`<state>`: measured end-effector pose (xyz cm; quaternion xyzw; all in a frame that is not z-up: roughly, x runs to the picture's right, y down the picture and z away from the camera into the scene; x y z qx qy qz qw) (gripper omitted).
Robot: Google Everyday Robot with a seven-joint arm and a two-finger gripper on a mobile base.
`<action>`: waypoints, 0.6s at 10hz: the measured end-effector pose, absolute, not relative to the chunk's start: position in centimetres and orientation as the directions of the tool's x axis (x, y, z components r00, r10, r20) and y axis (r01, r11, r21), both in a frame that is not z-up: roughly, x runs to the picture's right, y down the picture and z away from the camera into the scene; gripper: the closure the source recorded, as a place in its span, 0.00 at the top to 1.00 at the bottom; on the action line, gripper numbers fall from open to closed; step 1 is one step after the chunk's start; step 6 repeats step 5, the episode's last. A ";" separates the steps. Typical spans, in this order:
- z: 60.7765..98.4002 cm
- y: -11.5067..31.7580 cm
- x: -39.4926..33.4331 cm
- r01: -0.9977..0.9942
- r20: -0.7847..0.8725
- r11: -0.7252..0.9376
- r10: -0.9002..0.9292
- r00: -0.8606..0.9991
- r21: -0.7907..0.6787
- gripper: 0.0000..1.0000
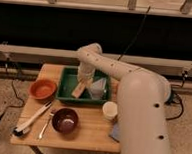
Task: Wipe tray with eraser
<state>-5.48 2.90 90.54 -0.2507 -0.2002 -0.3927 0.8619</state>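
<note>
Green plastic tray (67, 89) sat at the table's 12 o'clock edge, raised sides presumably there to keep whatever was wiped off inside. Gripper (84, 82) hung over the tray's middle, arm reaching in from 4 o'clock; can't tell how its fingers were set. Tan eraser (79, 90) stood tilted right below it, lower end on the tray floor toward 7 o'clock, probably angled so one edge drags across the base. Blue-grey sponge (98, 89) leaned at the tray's 3 o'clock side. Orange bowl (42, 89), dark bowl (65, 121) and brush (32, 119) lay outside, w/ no part in the wipe.
</note>
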 end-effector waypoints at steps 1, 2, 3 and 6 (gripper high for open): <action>90.5 2.9 -5.5 0.779 0.542 0.568 -0.580 0.608 -0.265 0.78; 90.4 2.6 -6.0 0.779 0.537 0.575 -0.587 0.606 -0.251 0.78; 90.3 2.5 -6.2 0.778 0.536 0.578 -0.588 0.606 -0.247 0.78; 90.3 2.5 -5.9 0.776 0.533 0.580 -0.586 0.610 -0.250 0.78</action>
